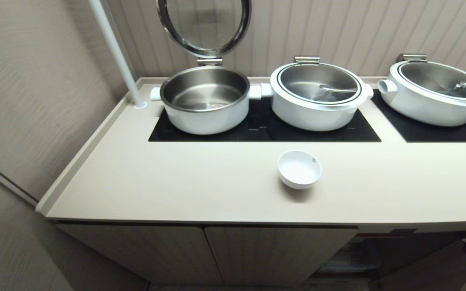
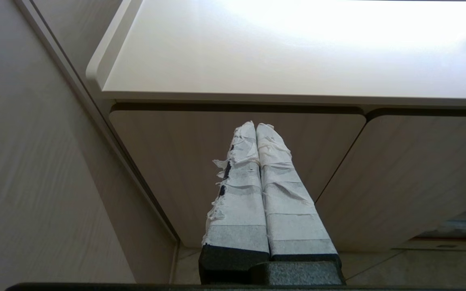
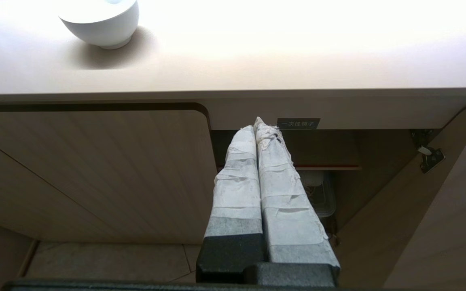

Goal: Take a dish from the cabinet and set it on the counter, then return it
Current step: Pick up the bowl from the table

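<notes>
- Sitting on the worktop [image 1: 176, 186], at 6 o'clock from the middle pot [image 1: 318, 97], the bowl [image 1: 299, 169] awaits return.
- Cabinet [image 3: 419, 210] door is open; both claws, left [image 2: 256, 126] and right [image 3: 257, 123], are closed and empty.

One dish [image 1: 299, 169] sits on the counter [image 1: 176, 182], near its front edge. Three white pots line the back edge: one [image 1: 205, 100] with its lid raised, two [image 1: 318, 95] [image 1: 435, 92] covered. Two black cooktop panels [image 1: 257, 129] are inset. The cabinet [image 1: 233, 252] shows three doors, one [image 3: 431, 210] open, though more may lie outside the views.
</notes>
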### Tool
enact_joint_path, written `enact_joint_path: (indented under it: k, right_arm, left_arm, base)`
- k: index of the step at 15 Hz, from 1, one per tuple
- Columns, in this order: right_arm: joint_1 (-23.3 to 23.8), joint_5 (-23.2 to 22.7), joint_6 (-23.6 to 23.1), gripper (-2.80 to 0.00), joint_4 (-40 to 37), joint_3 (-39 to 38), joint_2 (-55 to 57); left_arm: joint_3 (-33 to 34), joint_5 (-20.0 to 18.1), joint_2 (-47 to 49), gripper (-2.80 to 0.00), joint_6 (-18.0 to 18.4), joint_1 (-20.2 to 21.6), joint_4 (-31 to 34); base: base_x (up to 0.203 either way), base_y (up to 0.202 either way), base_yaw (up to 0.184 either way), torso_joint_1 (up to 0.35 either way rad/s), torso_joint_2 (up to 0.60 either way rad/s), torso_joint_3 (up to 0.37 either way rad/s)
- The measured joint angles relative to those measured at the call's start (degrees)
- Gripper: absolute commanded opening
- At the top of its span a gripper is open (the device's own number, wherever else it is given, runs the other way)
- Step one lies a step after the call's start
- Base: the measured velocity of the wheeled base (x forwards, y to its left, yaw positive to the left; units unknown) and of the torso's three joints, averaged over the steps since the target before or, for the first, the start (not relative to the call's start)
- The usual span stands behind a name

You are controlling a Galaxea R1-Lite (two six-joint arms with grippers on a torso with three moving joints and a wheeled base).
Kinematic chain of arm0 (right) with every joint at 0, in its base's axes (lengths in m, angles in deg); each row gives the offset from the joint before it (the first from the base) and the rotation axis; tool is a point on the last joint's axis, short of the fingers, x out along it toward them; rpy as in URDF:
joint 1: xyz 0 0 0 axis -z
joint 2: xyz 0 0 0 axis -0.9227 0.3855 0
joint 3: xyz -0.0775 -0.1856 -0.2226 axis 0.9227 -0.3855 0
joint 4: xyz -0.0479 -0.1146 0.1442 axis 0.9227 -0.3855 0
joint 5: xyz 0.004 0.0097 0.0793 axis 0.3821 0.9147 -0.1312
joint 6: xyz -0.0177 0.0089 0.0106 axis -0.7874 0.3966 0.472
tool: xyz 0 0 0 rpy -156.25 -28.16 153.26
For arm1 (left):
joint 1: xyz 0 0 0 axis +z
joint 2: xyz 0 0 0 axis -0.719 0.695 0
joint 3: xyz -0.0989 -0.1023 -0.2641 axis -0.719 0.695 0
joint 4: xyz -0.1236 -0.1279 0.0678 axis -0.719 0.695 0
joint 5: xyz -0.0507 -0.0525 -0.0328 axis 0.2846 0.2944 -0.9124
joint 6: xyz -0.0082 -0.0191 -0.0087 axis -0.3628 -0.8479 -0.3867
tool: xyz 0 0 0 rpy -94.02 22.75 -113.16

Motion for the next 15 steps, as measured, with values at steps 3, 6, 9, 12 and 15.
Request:
enact_joint_path:
  k: [3, 6, 9, 12, 15]
  right_arm:
    - [0.0, 0.0, -0.04, -2.8, 0.0, -0.02, 0.02]
    - [0.11, 0.0, -0.11, -2.8, -0.14, 0.06, 0.82]
    - [0.29, 0.09, -0.62, -2.8, -0.22, 0.0, 4.68]
    - [1.0, 0.09, -1.54, -2.8, 0.01, -0.02, 10.08]
    - [3.23, -0.16, -2.08, -2.8, 0.28, 0.49, 15.57]
  left_arm:
    - [0.0, 0.06, 0.0, -2.8, 0.0, 0.0, 0.0]
    - [0.0, 0.09, 0.0, -2.8, 0.0, 0.0, 0.0]
    - [0.0, 0.04, 0.0, -2.8, 0.0, 0.0, 0.0]
    - [0.0, 0.06, 0.0, -2.8, -0.02, 0.0, 0.0]
    - [0.0, 0.06, 0.0, -2.8, 0.0, 0.0, 0.0]
  base:
    - [0.0, 0.0, 0.0, 0.0, 0.0, 0.0]
    - [0.0, 0.0, 0.0, 0.0, 0.0, 0.0]
    - [0.0, 0.0, 0.0, 0.0, 0.0, 0.0]
    - [0.0, 0.0, 0.0, 0.0, 0.0, 0.0]
    - [0.0, 0.0, 0.0, 0.0, 0.0, 0.0]
